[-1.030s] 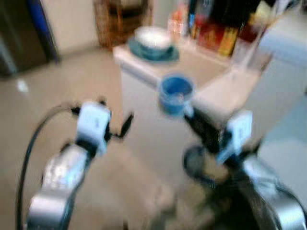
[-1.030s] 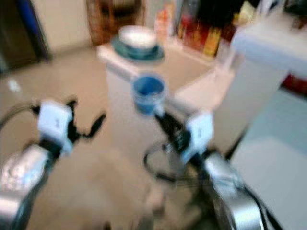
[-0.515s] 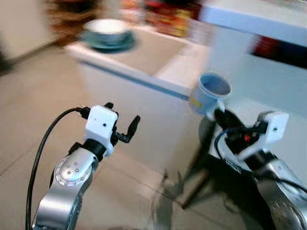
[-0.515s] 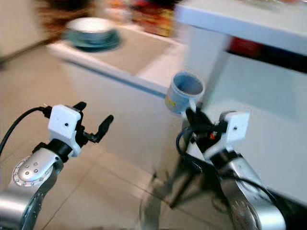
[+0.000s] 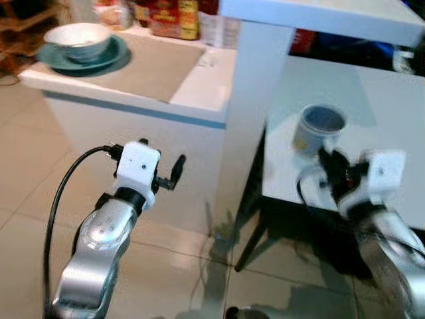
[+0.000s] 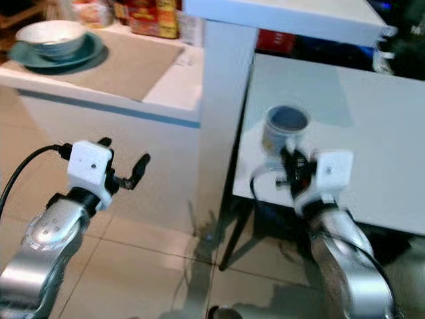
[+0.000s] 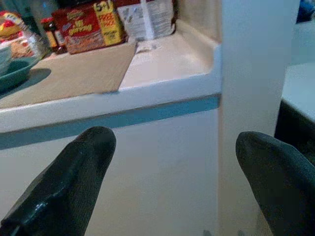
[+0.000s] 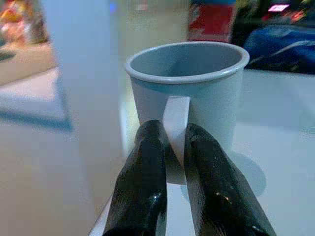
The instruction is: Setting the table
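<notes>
right gripper (image 8: 172,147) pinches mug (image 8: 189,93) by its handle, over white table (image 6: 345,126) near edge | left gripper (image 7: 172,162) spread, empty | risk: thin handle grip, mug could swing or tip at edge

Low white counter (image 5: 199,86) on the left carries a tan rectangular placemat (image 5: 156,63); at its far corner, a teal round plate (image 5: 83,56) with a white bowl (image 5: 78,36) on it. Red and yellow food packets (image 5: 169,13) line the back edge (labels blurred). To the right, beyond a white upright panel (image 5: 249,100), a white tabletop (image 5: 372,106). Beige tiled floor (image 5: 26,179) below.
</notes>
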Tool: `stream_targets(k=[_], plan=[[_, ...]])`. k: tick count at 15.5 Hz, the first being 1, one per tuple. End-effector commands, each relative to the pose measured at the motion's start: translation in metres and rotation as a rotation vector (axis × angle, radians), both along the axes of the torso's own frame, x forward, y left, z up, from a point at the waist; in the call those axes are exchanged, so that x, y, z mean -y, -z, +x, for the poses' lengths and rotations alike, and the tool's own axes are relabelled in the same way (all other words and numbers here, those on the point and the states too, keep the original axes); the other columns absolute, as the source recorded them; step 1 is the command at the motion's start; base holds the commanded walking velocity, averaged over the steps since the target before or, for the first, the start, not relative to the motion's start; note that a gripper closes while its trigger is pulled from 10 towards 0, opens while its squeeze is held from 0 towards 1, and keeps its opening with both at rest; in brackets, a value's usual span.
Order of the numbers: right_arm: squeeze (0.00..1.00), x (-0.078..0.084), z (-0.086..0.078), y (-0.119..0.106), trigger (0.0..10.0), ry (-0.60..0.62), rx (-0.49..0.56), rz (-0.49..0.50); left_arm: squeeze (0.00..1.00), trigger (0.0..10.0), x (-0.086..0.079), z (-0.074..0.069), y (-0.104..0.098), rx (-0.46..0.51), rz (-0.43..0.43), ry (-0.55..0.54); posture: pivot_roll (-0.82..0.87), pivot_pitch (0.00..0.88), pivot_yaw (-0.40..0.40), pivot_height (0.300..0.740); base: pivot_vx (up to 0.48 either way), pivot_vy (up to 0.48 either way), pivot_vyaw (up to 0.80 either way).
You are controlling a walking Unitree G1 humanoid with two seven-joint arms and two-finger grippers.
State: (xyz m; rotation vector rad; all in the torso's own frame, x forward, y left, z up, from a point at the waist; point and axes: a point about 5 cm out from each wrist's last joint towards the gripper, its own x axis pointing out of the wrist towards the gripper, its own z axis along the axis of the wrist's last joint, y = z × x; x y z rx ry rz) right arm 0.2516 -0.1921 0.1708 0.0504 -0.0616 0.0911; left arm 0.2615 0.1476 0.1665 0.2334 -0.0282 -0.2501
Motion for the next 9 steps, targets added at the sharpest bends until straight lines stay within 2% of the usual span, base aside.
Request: stream_targets(k=[1, 3, 9], plan=[[0.0, 0.002, 0.003, -0.004, 10.0, 0.034, 0.014, -0.016, 0.0, 10.0, 0.001, 0.003, -0.004, 0.027, 0.005, -0.015, -0.03, 0.07, -0.038, 0.74, 0.0, -0.48, -0.8], [0.0, -0.008, 0.014, 0.0, 10.0, 0.039, -0.035, 0.064, 0.0, 10.0, 0.004, 0.005, -0.006, 0.039, -0.011, -0.019, -0.03, 0.07, -0.04, 0.74, 0.0, -0.48, -0.21], [0.0, -0.017, 0.027, 0.0, 10.0, 0.018, -0.061, 0.034, 0.0, 10.0, 0.009, 0.01, -0.008, 0.059, 0.003, -0.028, -0.04, 0.071, -0.036, 0.74, 0.0, -0.48, 0.0]])
